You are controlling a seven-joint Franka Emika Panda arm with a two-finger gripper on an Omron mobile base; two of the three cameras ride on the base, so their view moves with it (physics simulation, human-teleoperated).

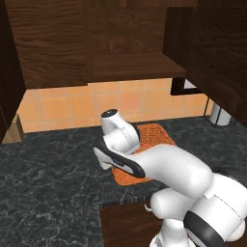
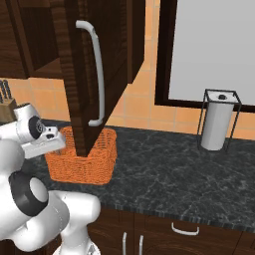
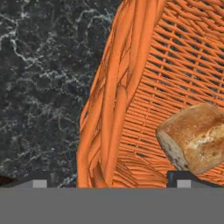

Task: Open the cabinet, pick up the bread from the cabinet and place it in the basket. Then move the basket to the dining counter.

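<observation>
The orange woven basket (image 2: pixel 94 164) stands on the black marbled countertop below the open cabinet (image 1: pixel 130 34). The cabinet's dark door (image 2: pixel 112 60) hangs open over the basket. The bread (image 3: pixel 194 138), a tan-brown roll, lies inside the basket (image 3: pixel 144 78) against its woven wall. My gripper (image 3: pixel 109 181) is open and low over the basket's rim (image 3: pixel 109 109). One fingertip (image 3: pixel 39 181) is outside over the counter, the other fingertip (image 3: pixel 181 179) is inside, close beside the bread. Nothing is between the fingers but the rim. My hand (image 2: pixel 47 142) sits at the basket's left end. The dining counter is out of view.
A wire paper towel holder (image 2: pixel 217 122) stands at the right of the black counter (image 2: pixel 189 169). A knife block (image 2: pixel 5 104) is at the far left. The door's long silver handle (image 2: pixel 97 74) juts forward near my arm. Low drawer fronts (image 2: pixel 184 229) lie below the counter edge.
</observation>
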